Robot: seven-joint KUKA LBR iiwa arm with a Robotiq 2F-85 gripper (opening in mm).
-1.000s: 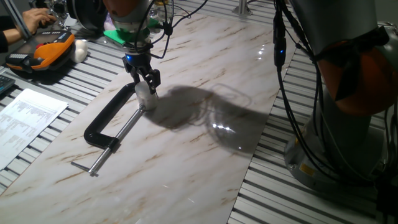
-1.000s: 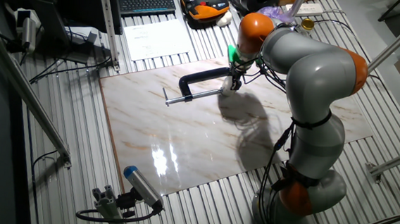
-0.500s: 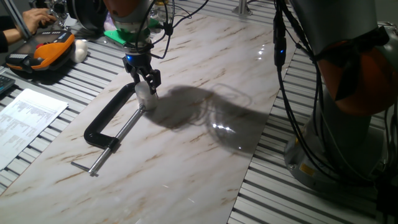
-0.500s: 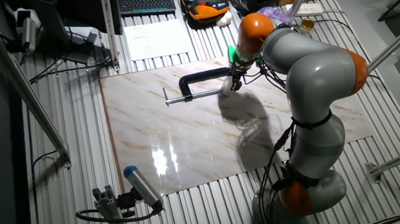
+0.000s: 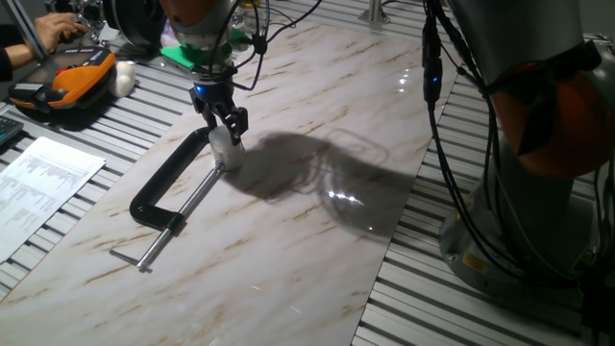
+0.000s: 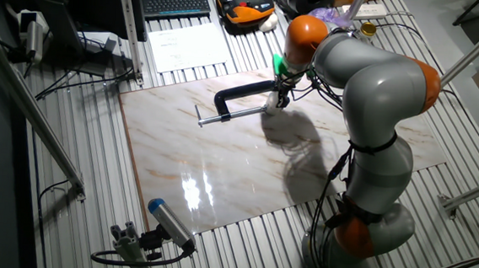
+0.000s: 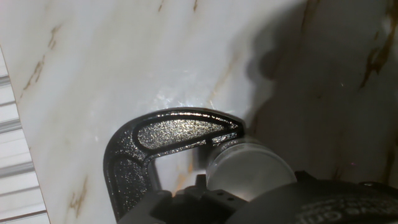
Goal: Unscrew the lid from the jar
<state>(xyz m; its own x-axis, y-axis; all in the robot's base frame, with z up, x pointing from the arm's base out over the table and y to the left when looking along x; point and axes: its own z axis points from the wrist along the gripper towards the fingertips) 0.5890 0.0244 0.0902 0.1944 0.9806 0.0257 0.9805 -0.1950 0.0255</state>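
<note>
Where the black C-clamp [image 5: 171, 187] lay on the marble counter [image 5: 317, 240], the end effector [image 5: 222, 128] hung straight down over the clamp's jaw end, its two dark fingers [image 5: 234, 122] set on either side of a small white object. That object was the lid [image 5: 224, 140], sitting on the jar [image 5: 226, 156], which stood upright on the counter between the clamp's fixed jaw and the tip of its screw. The fingers stood part open around the lid's sides, just about to close on it, though the gap itself was too small to confirm in either fixed view. In the hand view the lid [image 7: 249, 168] showed as a pale round disc just below the curved black frame of the C-clamp [image 7: 161, 149], with the dark body of the end effector covering its lower edge. In the other fixed view the end effector [image 6: 281, 97] stood at the clamp's [image 6: 234, 96] right end. An orange case [image 5: 72, 82] lay on the slatted surface beyond the counter, with a white lump [image 5: 123, 77] beside it and a printed sheet [image 5: 43, 183] nearer the camera.
</note>
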